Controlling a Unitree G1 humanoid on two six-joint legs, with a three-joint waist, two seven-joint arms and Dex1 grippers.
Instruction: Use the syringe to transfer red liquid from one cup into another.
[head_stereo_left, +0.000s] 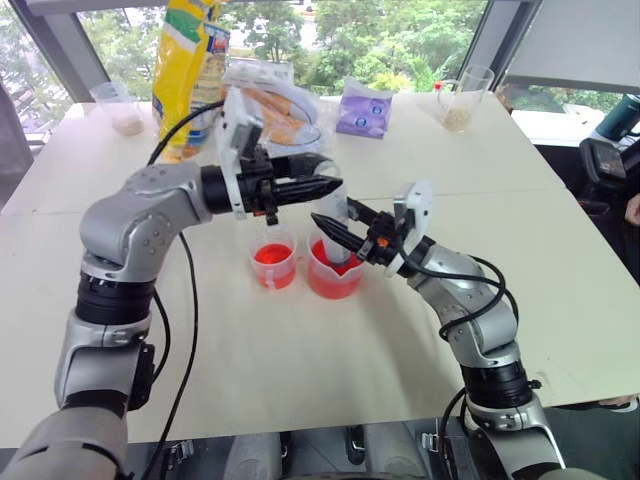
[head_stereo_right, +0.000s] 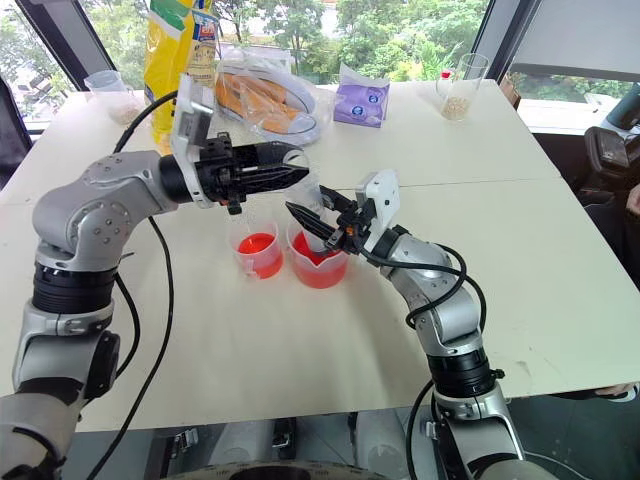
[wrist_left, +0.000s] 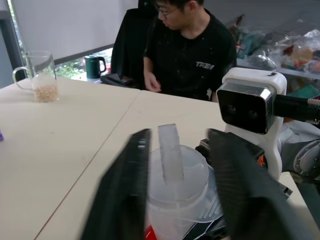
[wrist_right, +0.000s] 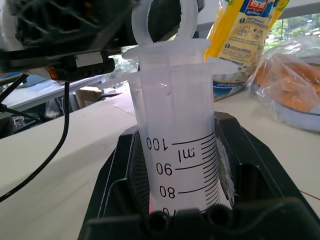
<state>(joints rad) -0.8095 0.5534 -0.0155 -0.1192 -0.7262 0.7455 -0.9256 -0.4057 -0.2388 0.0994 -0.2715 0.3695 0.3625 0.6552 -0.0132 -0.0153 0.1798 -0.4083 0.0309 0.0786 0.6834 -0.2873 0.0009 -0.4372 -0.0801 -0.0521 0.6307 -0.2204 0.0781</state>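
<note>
Your desk (head_stereo_left: 300, 380) is a wide pale surface, and the task items sit near its middle. At the far edge you have a yellow bag (head_stereo_left: 185, 70), a clear bag of orange food (head_stereo_right: 262, 98), a purple packet (head_stereo_left: 363, 108) and two glass mugs with beige grains, one at the far left (head_stereo_left: 120, 108) and one at the far right (head_stereo_left: 462, 100). A person in a black shirt (wrist_left: 192, 50) sits beyond the desk in the left wrist view. The wider spouted beaker (head_stereo_left: 333, 268) holds red liquid (head_stereo_left: 335, 280); just beside it, on the robot's left, stands the smaller cup (head_stereo_left: 273, 262), also holding red liquid. The syringe (wrist_right: 177, 150) stands upright with its lower end inside the beaker. Your right gripper (head_stereo_left: 335, 232) is pressed together on the syringe barrel, as the right wrist view shows with the graduation marks between its pads. Your left gripper (head_stereo_left: 318, 187) reaches in level from the robot's left at the syringe's top; its fingers (wrist_left: 122, 185) flank the plunger (wrist_left: 170, 155), and you cannot tell whether they are touching it.
</note>
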